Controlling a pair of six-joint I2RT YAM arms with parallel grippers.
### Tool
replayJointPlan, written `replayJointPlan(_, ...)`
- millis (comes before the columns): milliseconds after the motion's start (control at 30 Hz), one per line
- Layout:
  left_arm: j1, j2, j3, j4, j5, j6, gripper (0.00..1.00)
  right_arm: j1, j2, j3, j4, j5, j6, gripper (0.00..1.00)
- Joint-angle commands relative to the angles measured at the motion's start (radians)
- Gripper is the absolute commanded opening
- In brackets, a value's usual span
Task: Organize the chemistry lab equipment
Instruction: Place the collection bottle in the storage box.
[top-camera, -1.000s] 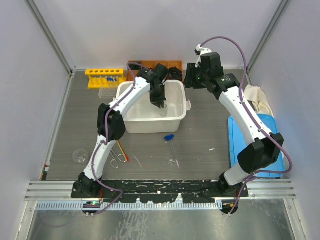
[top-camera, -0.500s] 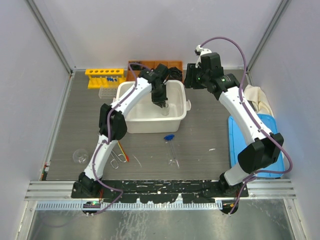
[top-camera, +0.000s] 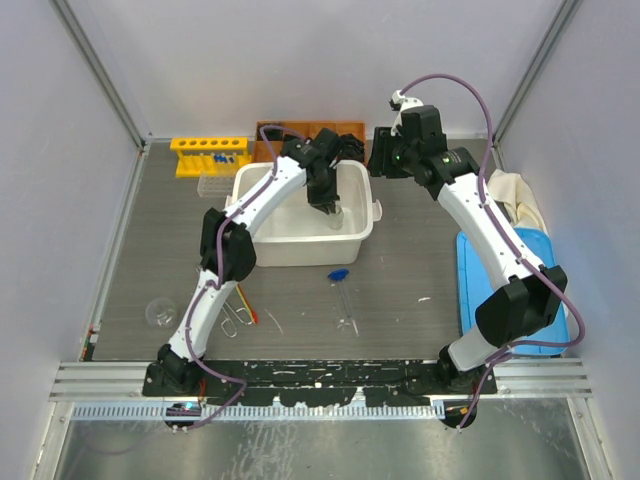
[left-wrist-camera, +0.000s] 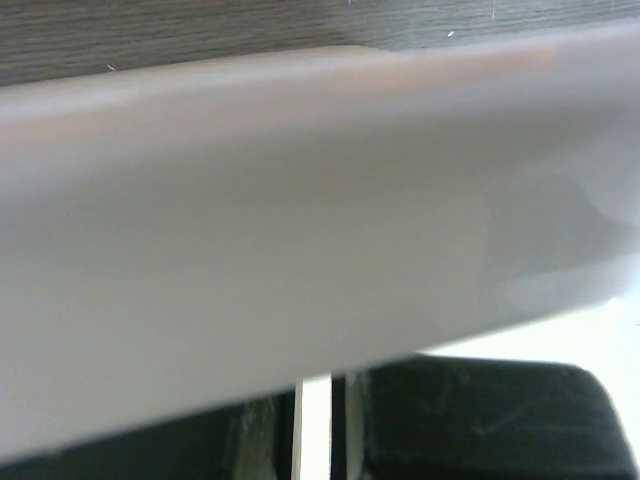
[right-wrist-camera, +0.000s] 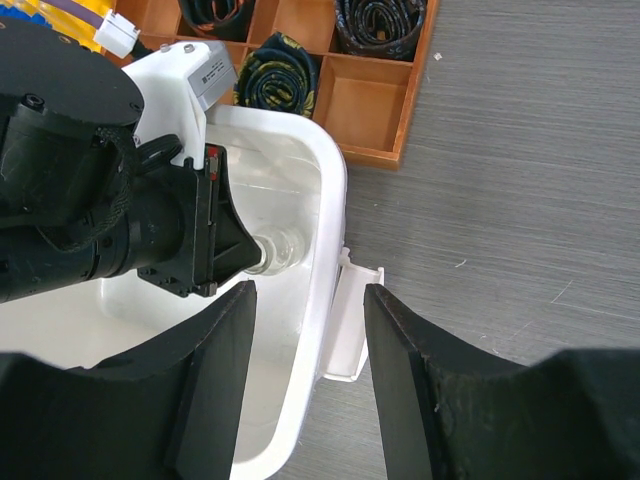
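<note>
A small clear glass flask (right-wrist-camera: 276, 250) hangs inside the white bin (right-wrist-camera: 331, 210), with my left gripper (right-wrist-camera: 240, 256) shut on it. From above, the left gripper (top-camera: 329, 206) is low over the bin's (top-camera: 300, 246) back right part. The left wrist view is filled by the blurred bin wall (left-wrist-camera: 300, 200), with the left gripper (left-wrist-camera: 322, 430) nearly closed at the bottom. My right gripper (right-wrist-camera: 308, 375) stands open and holds nothing, above the bin's right rim; from above, the right gripper (top-camera: 382, 162) is at the back. The yellow rack (top-camera: 208, 152), dropper (top-camera: 341, 282), tongs (top-camera: 232, 316), red-orange stick (top-camera: 246, 304) and another flask (top-camera: 160, 312) rest on the table.
A wooden divided tray (right-wrist-camera: 355, 100) holding dark coiled items stands behind the bin. A blue lid (top-camera: 478, 290) and a pale cloth (top-camera: 516, 196) lie at the right. A clear ribbed tray (top-camera: 213, 185) sits in front of the rack.
My left gripper has shifted slightly right inside the bin, still holding the flask. The right arm has not moved.
</note>
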Motion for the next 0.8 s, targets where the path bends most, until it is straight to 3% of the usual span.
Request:
replayJointPlan(0,-0.004,-0.003,0.058,0.054,-0.018,0.000,0.07,-0.005,-0.001,0.014,0.035,-0.004,-0.002,0.54)
replayJointPlan(433,-0.004,0.019,0.092,0.062,-0.009,-0.003,0.10,-0.005,0.009,0.016,0.035,-0.010,-0.002,0.53)
replayJointPlan(767,-0.004,0.014,0.090,0.075,-0.006,0.003,0.23,-0.006,0.013,0.014,0.035,-0.016,0.000,0.53)
